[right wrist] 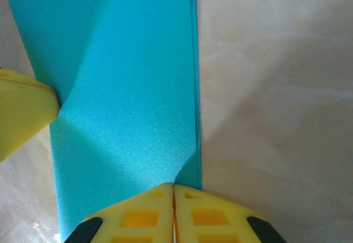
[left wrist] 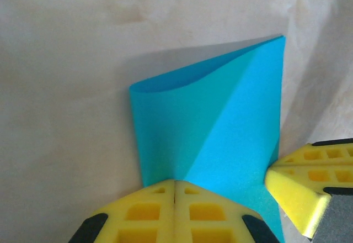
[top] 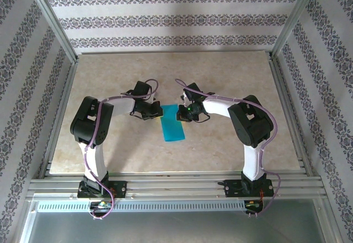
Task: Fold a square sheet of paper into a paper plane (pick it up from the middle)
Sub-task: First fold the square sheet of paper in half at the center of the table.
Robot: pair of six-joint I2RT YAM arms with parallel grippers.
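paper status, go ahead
Left fingers shut on paper, pressing its folded edge. Right fingers shut on its long edge. Paper folded lengthwise on table. Nothing in the way.

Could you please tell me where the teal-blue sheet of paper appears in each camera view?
Top external: the thin teal-blue sheet of paper lies mid-table, between both arms.
Left wrist: centre-right, running up from the left end effector at the bottom edge.
Right wrist: upper left to centre, above the right end effector.
Shared landmark: the beige marbled tabletop under it.
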